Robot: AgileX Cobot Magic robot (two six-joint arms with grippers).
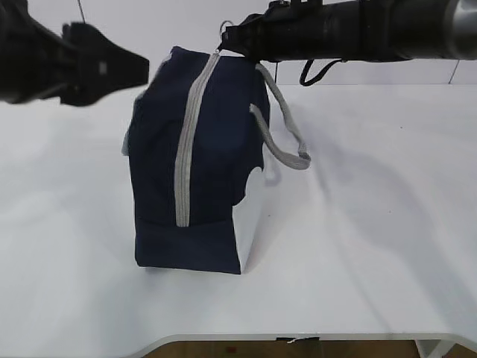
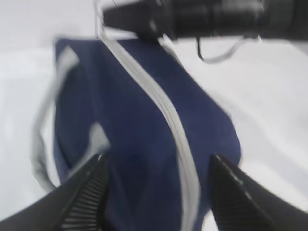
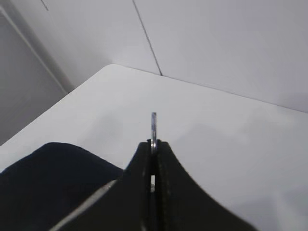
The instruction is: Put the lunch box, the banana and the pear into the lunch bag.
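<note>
The lunch bag (image 1: 195,160) is standing on the white table (image 1: 373,224) with its grey zipper (image 1: 188,142) running closed along the top, so the step in hand looks like the closing, or the very end of it; the lunch box, banana and pear are nowhere in sight. On the left, the left gripper (image 1: 112,67) is hovering just beside the bag's upper corner, its jaws spread wide and gripping nothing. On the right, the right gripper (image 3: 153,149) is pinching the metal ring pull (image 3: 153,126) at the bag's far end, fingers pressed together. The next move probably calls for letting go of the ring.
</note>
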